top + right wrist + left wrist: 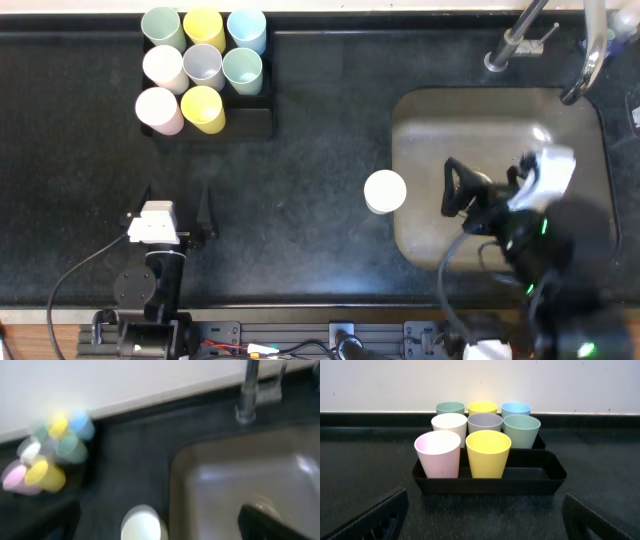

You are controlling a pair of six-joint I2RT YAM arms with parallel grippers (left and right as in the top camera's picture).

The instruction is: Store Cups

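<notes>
Closest to us hung the right gripper (pixel 452 188), raised above the sink (pixel 440 130); its fingers stood wide apart and held nothing; the left gripper (pixel 177 195) sat low over the dark countertop (pixel 320 130), well apart from the other arm, its fingers likewise spread wide and empty, facing the tray (pixel 490 485); a lone white cup (pixel 385 190) stood on the countertop just beside the sink's left rim, near the right gripper but clear of it, and we could not tell whether it was upright or upturned; farther off, at the back left of the countertop, the black tray carried eight cups; in its front row we saw a pink cup (pixel 438 452) and a yellow cup (pixel 488 452) side by side, with bare tray floor beside the yellow one; behind them stood a cream cup (pixel 449 425), a grey cup (pixel 485 422) and a green cup (pixel 522 430); the last row held a darker green cup (pixel 450 408), a rear yellow cup (pixel 482 408) and a blue cup (pixel 516 409); beyond the sink rose the tap (pixel 515 40), and behind the tray the pale wall (pixel 480 385).
</notes>
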